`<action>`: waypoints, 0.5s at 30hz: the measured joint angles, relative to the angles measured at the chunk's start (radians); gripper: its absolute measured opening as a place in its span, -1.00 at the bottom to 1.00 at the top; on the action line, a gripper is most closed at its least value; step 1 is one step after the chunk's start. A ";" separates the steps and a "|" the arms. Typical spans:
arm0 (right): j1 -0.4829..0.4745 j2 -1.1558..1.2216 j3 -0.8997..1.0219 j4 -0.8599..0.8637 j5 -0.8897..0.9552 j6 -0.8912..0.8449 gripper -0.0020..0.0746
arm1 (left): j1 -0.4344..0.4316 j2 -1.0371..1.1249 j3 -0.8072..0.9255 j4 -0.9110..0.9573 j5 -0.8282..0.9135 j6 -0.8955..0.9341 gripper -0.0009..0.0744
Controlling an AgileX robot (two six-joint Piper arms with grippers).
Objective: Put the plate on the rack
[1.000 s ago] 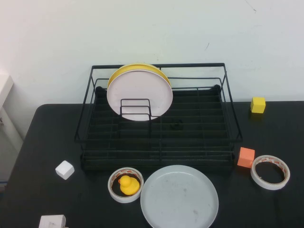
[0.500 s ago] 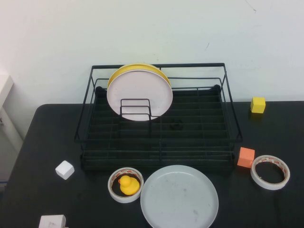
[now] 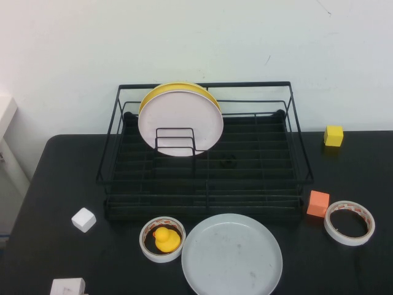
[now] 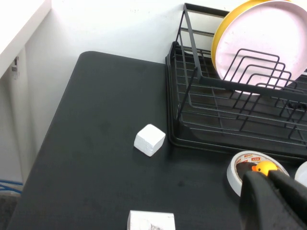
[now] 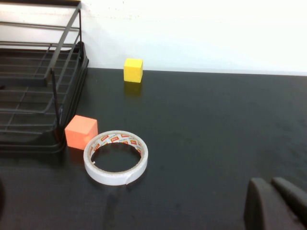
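The pale grey-white plate [image 3: 232, 255] lies flat on the black table, just in front of the rack. The black wire rack [image 3: 206, 200] stands at the back middle. A pinkish-white plate [image 3: 180, 123] and a yellow plate [image 3: 178, 88] lean in its small upright holder. Neither arm shows in the high view. My left gripper [image 4: 268, 177] is shut and empty, above the table's front left, near a tape roll. A sliver of the plate [image 4: 303, 173] shows beside it. My right gripper [image 5: 269, 184] is shut and empty over the table's right side.
A tape roll [image 3: 163, 239] holding a yellow duck [image 3: 166, 238] sits left of the plate. A white cube [image 3: 83, 219] and a white block [image 3: 67, 287] lie at the front left. An orange cube [image 3: 317, 203], another tape roll [image 3: 349, 222] and a yellow cube [image 3: 333, 136] lie at the right.
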 joint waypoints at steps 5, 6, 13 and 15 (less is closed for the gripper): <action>0.000 0.000 0.000 0.000 0.000 0.000 -0.95 | 0.000 0.000 0.000 -0.001 -0.029 0.000 -0.98; 0.000 0.000 0.000 0.000 0.000 0.000 -0.95 | 0.000 0.000 0.002 -0.001 -0.043 0.000 -0.98; 0.000 0.000 0.009 -0.006 -0.134 -0.005 -0.95 | 0.000 0.000 0.003 -0.002 -0.272 0.000 -0.98; 0.000 0.000 0.011 -0.018 -0.243 -0.014 -0.95 | 0.000 0.000 0.003 -0.003 -0.362 0.000 -0.98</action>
